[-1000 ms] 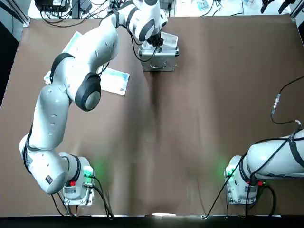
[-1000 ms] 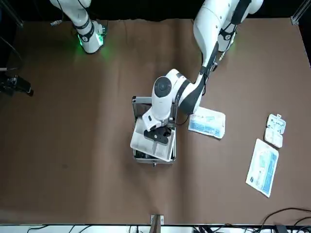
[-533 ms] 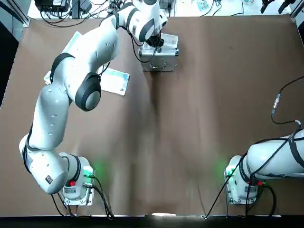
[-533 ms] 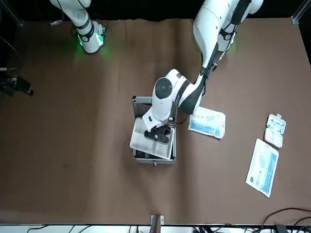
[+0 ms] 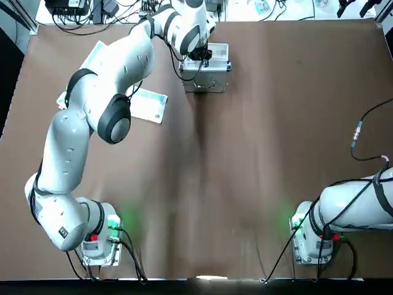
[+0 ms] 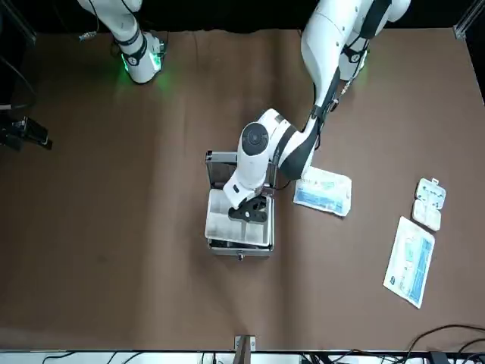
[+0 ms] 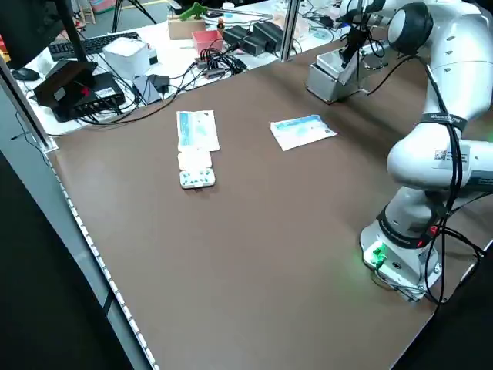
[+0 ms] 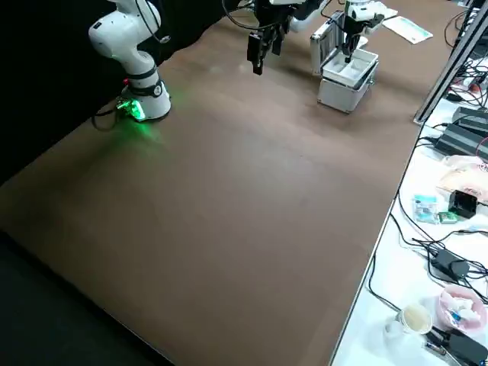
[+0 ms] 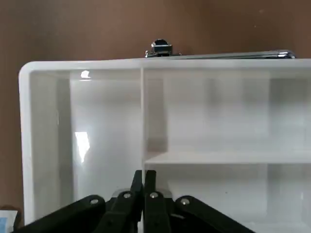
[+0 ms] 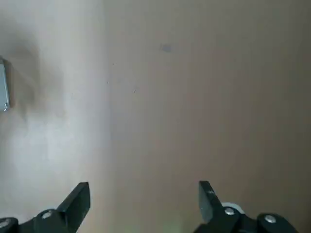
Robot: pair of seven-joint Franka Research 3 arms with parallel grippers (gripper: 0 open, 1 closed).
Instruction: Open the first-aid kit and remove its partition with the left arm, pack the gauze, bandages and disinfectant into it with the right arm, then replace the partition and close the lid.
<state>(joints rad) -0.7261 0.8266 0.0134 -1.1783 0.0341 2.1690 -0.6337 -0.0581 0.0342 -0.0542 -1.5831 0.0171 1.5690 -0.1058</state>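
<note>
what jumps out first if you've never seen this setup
The left arm stretches far across the brown table, its left gripper pinched shut on the white partition sitting over the open silver first-aid kit. Flat blue-and-white packets lie beside the case. The right gripper hangs open above bare table.

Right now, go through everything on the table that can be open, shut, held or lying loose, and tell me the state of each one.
First-aid kit: open, lid raised upright behind it.
Partition: sits squarely over the case, pinched at one wall.
Left gripper: shut on the partition.
Right gripper: open, empty, over bare table.
Printed packet: loose, flat beside the kit.
Long packet: loose, flat.
Small blister pack: loose, flat.
</note>
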